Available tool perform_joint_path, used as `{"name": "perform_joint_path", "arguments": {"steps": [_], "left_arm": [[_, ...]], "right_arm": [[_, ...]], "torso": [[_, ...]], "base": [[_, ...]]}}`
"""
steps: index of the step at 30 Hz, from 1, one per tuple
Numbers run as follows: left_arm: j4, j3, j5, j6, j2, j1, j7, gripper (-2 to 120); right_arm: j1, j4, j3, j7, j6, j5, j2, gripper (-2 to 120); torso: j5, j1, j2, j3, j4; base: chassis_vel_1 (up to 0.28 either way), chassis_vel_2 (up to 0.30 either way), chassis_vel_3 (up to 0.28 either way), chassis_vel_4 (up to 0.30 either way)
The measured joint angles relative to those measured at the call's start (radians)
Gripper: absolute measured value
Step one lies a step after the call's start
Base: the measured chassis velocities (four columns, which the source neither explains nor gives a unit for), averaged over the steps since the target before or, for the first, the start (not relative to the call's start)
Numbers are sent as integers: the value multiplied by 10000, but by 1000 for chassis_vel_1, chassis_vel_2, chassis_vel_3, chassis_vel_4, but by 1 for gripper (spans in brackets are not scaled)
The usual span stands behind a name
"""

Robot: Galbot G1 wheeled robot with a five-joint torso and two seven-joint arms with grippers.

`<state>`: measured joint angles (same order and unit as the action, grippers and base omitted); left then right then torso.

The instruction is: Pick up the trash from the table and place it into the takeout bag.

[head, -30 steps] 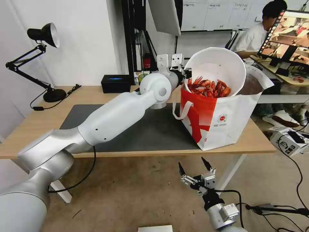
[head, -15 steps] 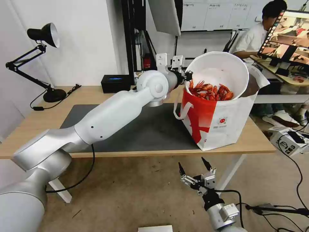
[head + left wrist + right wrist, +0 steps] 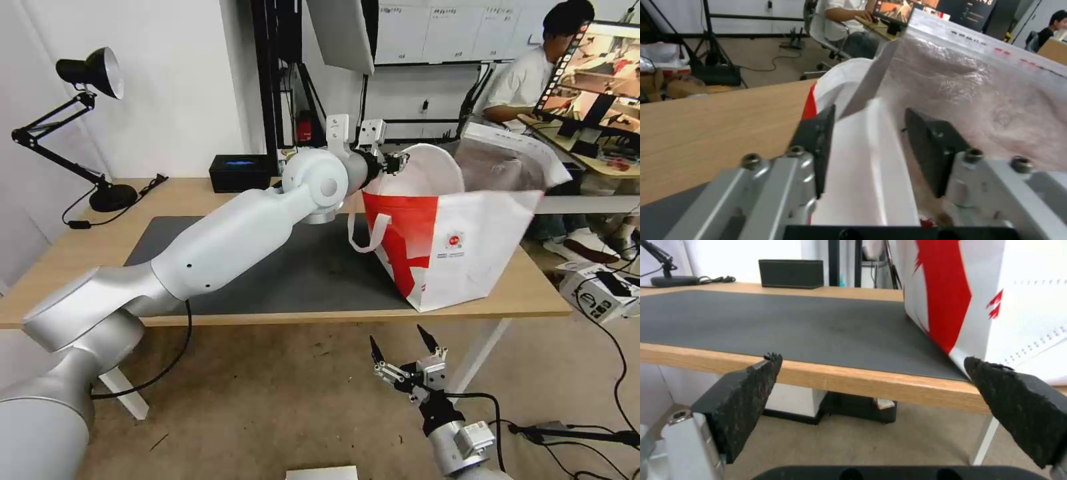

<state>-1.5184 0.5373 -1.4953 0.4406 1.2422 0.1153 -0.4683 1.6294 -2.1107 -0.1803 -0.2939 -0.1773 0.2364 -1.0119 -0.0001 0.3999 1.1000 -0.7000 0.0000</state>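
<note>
Your left gripper (image 3: 393,162) releases the thin, stiff but bendable rim of the white bowl (image 3: 427,175), tipped into the takeout bag (image 3: 460,247) on the table (image 3: 73,257), likely light; your right gripper (image 3: 405,350) hangs open below.

The dark mat (image 3: 313,267) on the bench (image 3: 80,253) lies bare left of the takeout bag (image 3: 460,247) (only the left arm spans it); the bowl (image 3: 427,177) blocks the bag's mouth.
</note>
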Motion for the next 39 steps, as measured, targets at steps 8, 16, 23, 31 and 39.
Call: {"name": "perform_joint_path", "arguments": {"steps": [8,16,23,31,39], "left_arm": [[-3,-43,-36,148,3,92,76,83],[-85,-78,-80,16,-164,67,216,100],[-359,-142,-69,-116,-505,-139,299,100],[-979,-746,3,-253,-1137,-740,427,100],[-1823,-1518,-1,-309,-2224,-1646,466,100]], "right_arm": [[0,0,0,0,0,0,0,100],[0,0,0,0,0,0,0,100],[-1,0,0,0,0,0,1,100],[0,0,0,0,0,0,0,100],[0,0,0,0,0,0,1,100]], "torso": [[0,0,0,0,0],[0,0,0,0,0],[0,0,0,0,-1],[0,0,0,0,-1],[0,0,0,0,0]], "base": [[0,0,0,0],[0,0,0,0],[0,0,0,0],[0,0,0,0],[0,0,0,0]]}}
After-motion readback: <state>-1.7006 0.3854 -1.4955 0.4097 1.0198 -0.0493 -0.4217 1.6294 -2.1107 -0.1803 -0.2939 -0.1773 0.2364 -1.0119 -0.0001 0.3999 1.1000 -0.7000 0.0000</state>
